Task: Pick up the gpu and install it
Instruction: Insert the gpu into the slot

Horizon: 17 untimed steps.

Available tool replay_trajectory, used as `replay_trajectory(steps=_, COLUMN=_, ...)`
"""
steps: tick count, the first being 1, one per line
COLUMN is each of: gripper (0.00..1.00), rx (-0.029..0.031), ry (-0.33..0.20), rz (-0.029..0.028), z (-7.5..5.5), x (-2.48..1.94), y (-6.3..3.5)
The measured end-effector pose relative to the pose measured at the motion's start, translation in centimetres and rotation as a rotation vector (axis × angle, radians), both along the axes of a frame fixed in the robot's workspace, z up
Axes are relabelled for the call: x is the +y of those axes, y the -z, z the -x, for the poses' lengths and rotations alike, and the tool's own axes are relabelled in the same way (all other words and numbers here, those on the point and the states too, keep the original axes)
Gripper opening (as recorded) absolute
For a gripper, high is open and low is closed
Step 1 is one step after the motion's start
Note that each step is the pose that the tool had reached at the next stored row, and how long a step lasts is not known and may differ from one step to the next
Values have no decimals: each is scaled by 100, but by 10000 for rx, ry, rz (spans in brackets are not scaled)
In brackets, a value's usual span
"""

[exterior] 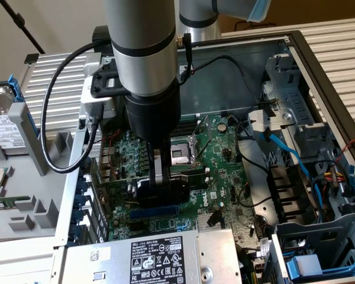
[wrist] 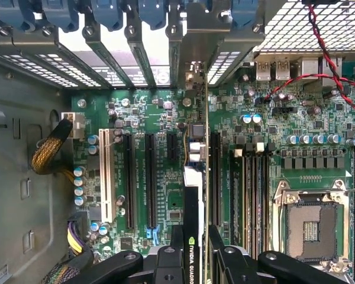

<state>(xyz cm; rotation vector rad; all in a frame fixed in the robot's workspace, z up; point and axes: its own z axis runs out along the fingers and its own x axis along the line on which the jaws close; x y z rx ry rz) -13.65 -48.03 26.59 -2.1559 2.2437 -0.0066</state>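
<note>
**Step in hand:** the pick is done and the installation is under way. The gripper (exterior: 158, 173) (wrist: 193, 251) is clamped at a narrow setting on the gpu (exterior: 165, 192) (wrist: 191, 207). The card stands on edge between the two fingers, with its black shroud to one side.

**Location of the card:** it is inside the open case, low over the motherboard (exterior: 225, 171) (wrist: 284, 118), toward the exterior view's left half of the board. The empty CPU socket (exterior: 180, 152) (wrist: 310, 228) lies just on its far side. The blue expansion slot (exterior: 157, 210) lies just on its near side, with the power supply (exterior: 160, 257) nearer again.

From the wrist view the card runs edge-on along the row of long black slots (wrist: 149, 177). One black slot (wrist: 215, 177) is just beside it. The far end of the card points at the rear slot openings (wrist: 136, 65), under the blue retainers (wrist: 106, 12).

**Seating:** not confirmed. The card hides whatever lies directly beneath it, and I cannot tell whether the connector edge has met a slot or hangs just clear.

**Judgement – what seating calls for:**
- The connector edge must be parallel to its slot and directly over it.
- The bracket end must be lined up with a rear opening.
- The press must be straight and square, with no tilt; a skewed card would bind or bear on neighbouring components.
</note>
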Motion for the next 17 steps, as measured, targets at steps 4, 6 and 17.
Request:
replay_trajectory(steps=4, gripper=27, rx=0, ry=0, rz=-1, z=0, x=0, y=4)
replay_trajectory(steps=6, gripper=27, rx=-1, ry=0, rz=-1, z=0, x=0, y=4)
replay_trajectory(steps=17, gripper=27, rx=40, ry=13, rz=-1, z=-23, x=-3, y=4)
